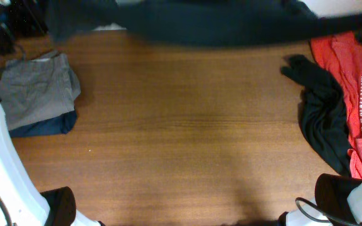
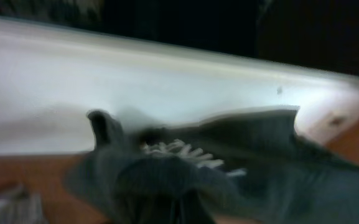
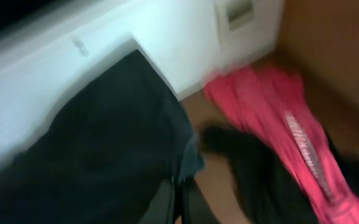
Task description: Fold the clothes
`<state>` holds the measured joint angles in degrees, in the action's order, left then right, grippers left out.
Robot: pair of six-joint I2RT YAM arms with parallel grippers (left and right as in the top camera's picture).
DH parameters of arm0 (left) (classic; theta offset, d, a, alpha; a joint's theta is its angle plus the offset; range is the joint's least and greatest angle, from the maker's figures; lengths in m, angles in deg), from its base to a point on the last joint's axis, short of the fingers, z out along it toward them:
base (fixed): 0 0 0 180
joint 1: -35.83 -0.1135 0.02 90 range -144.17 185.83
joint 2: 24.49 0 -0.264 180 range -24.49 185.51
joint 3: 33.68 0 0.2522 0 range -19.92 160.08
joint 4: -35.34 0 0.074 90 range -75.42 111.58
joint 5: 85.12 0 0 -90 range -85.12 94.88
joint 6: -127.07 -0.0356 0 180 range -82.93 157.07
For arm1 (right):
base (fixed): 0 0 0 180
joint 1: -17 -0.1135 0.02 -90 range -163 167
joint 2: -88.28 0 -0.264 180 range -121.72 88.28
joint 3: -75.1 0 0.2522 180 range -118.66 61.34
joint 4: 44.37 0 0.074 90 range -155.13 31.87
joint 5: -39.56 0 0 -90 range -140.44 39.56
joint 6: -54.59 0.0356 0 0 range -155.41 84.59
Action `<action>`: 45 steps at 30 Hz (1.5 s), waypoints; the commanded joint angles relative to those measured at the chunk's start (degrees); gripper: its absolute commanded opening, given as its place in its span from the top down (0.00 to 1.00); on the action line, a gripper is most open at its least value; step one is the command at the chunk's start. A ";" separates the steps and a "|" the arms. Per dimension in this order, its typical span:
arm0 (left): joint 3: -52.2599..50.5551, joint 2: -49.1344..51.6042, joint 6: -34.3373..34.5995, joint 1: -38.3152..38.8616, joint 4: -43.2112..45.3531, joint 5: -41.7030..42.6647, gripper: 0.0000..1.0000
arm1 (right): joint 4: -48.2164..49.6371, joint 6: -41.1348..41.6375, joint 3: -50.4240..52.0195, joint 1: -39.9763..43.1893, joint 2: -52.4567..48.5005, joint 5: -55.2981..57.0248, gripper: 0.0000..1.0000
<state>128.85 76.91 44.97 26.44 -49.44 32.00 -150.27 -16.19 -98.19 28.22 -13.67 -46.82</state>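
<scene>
Across far edge of table (image 1: 187,138): black T-shirt (image 1: 218,28) hung taut, pinched at each end by closed left gripper (image 2: 167,208) and closed right gripper (image 3: 179,202). Probably best: hold tension even, lower flat onto bare wood, clear of red shirt (image 1: 356,81).
</scene>
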 commanded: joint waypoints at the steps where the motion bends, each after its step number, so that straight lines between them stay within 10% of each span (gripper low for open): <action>1: -5.99 6.54 -6.51 2.71 -11.74 -2.73 1.00 | -5.20 -4.17 7.23 0.07 -6.10 0.44 0.97; 25: -56.63 11.93 -10.43 4.79 -16.65 -13.62 1.00 | -0.11 -6.97 64.13 0.72 -5.27 1.62 0.96; 45: -83.76 -16.57 -3.54 -7.82 -6.58 -14.97 1.00 | 6.67 -6.34 86.88 7.34 17.46 -0.55 0.96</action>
<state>46.78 64.76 40.01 20.89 -56.20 17.88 -142.84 -22.53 -11.85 35.35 0.18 -47.50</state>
